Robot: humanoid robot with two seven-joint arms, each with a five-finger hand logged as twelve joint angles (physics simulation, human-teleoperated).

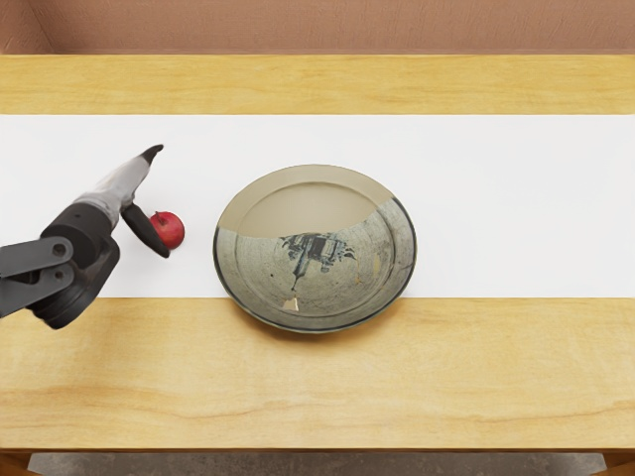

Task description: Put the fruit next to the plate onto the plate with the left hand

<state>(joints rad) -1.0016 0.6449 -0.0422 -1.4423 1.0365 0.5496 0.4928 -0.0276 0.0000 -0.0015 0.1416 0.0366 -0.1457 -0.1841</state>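
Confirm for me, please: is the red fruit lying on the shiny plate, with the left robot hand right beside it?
Not quite. The head view shows the red fruit lying not on the shiny plate but on the white cloth just to the plate's left, apart from its rim. The left robot hand is indeed right beside the fruit.

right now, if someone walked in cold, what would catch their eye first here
The shiny, mirror-like plate in the middle of the table stands out most, lying on a white runner. Just left of it lies a small red fruit, the only bright colour in view. The left hand reaches in from the left edge with fingers spread, one dark fingertip right beside the fruit but not gripping it.
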